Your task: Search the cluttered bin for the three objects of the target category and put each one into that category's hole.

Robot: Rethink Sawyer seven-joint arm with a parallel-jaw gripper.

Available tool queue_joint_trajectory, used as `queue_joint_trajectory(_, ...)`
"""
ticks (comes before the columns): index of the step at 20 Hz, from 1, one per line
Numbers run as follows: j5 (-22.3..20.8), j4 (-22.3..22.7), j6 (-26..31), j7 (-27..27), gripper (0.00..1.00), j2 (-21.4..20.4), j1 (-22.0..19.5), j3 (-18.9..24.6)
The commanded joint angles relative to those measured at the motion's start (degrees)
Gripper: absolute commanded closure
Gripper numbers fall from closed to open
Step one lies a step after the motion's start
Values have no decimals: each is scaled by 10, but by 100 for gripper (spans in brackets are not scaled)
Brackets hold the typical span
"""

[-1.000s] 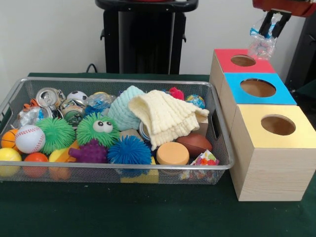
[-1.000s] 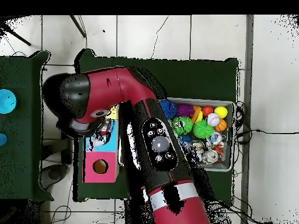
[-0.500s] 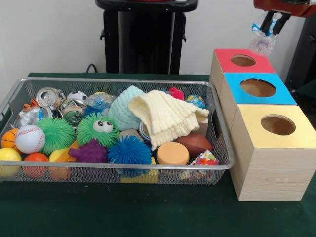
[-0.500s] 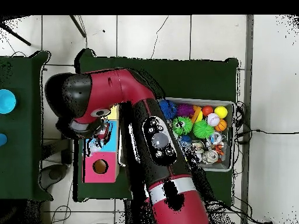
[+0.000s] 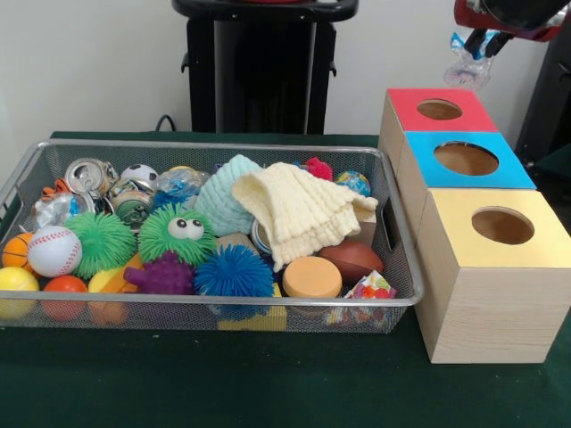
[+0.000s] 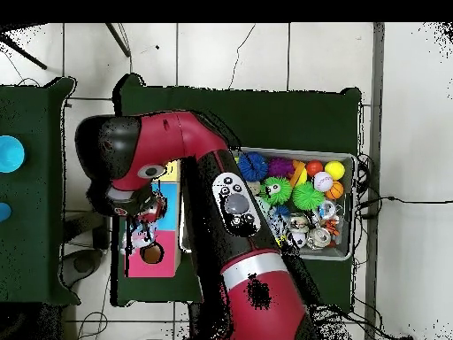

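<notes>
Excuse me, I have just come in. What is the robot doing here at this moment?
The red robot arm is sorting objects from the wire bin into three wooden boxes with holes. Its gripper holds a crumpled clear plastic bottle in the air, above the red-topped box, the farthest in the row. The bottle is not yet in the hole. The bin is full of balls, cans and a cream knitted cloth.

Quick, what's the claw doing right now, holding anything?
Claw: closed on a crumpled clear plastic bottle, held above the red-topped box.
</notes>
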Motion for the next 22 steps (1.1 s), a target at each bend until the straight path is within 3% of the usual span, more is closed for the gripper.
queue_joint_trajectory(1, 14, -1, 26, 43, 100, 26, -1, -14)
queue_joint_trajectory(8, -4, -60, -21, 42, 100, 78, 8, -15)
queue_joint_trajectory(22, 3, -81, -39, 42, 100, 101, 5, -23)
